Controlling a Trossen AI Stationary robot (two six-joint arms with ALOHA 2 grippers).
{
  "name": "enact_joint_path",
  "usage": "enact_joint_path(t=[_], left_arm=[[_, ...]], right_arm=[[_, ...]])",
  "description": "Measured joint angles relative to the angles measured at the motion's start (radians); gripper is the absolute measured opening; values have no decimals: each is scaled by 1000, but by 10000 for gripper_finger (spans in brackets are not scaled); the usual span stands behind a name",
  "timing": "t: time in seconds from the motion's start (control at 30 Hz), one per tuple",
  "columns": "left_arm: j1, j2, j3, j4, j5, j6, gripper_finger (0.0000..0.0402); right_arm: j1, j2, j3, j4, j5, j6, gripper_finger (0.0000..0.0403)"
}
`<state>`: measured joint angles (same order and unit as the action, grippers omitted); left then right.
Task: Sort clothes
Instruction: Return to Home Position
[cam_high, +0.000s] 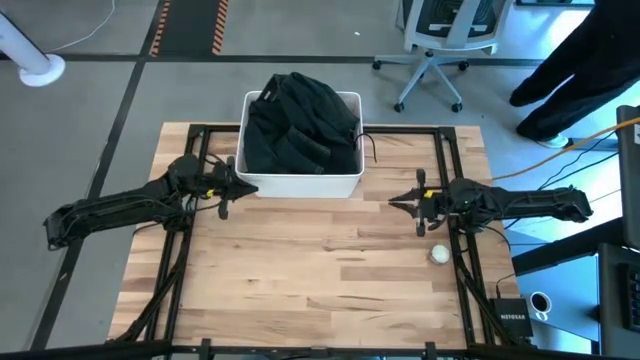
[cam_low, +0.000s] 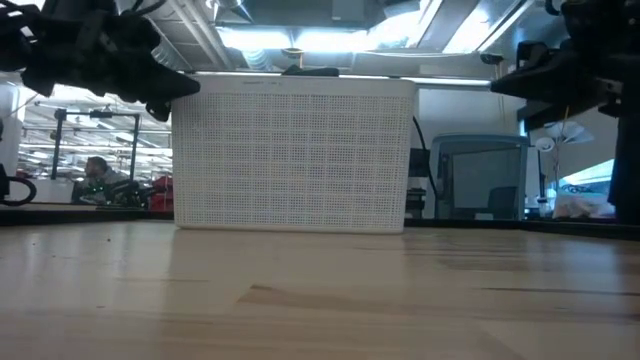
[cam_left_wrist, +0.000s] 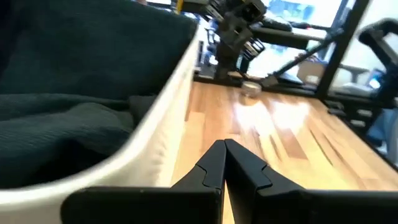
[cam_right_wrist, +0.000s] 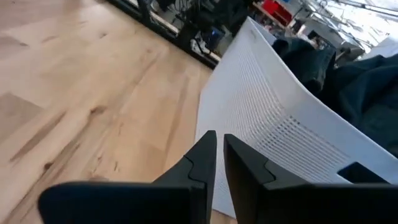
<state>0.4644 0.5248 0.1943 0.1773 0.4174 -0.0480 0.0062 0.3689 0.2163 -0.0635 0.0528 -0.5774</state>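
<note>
Clothes (cam_high: 300, 125) heaped in white bin (cam_high: 300, 185), far edge of table (cam_high: 330, 270). Left gripper (cam_high: 226, 193), right gripper (cam_high: 398, 203) flanking it, both pinched closed, empty. Homing step; next, just tuck arms back clear.

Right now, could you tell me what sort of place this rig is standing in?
Probably a robotics lab or workshop: a wooden table on a grey floor, hazard-striped floor tape, and a rolling office chair behind it.

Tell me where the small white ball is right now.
In the high view the small white ball lies on the right side of the wooden table, close beside the right arm, well apart from the white laundry basket holding the dark clothes.
</note>
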Motion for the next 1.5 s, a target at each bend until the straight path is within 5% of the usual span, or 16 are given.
enact_joint_path(t=[0.3,0.67,1.03,1.23,1.5], left_arm=[[0,-91,-137,150,78,-26,1],[-1,-204,-185,133,80,-67,1],[-192,-315,-184,32,-237,-117,1],[-266,-404,-184,-157,-377,-121,1],[-271,-522,-185,-160,-382,-47,1]], right_arm=[[0,-23,-126,152,-63,61,51],[0,-29,-208,249,30,112,51],[0,-30,-208,241,246,134,51],[0,-30,-208,239,219,135,51],[0,-35,-208,234,139,161,51]])
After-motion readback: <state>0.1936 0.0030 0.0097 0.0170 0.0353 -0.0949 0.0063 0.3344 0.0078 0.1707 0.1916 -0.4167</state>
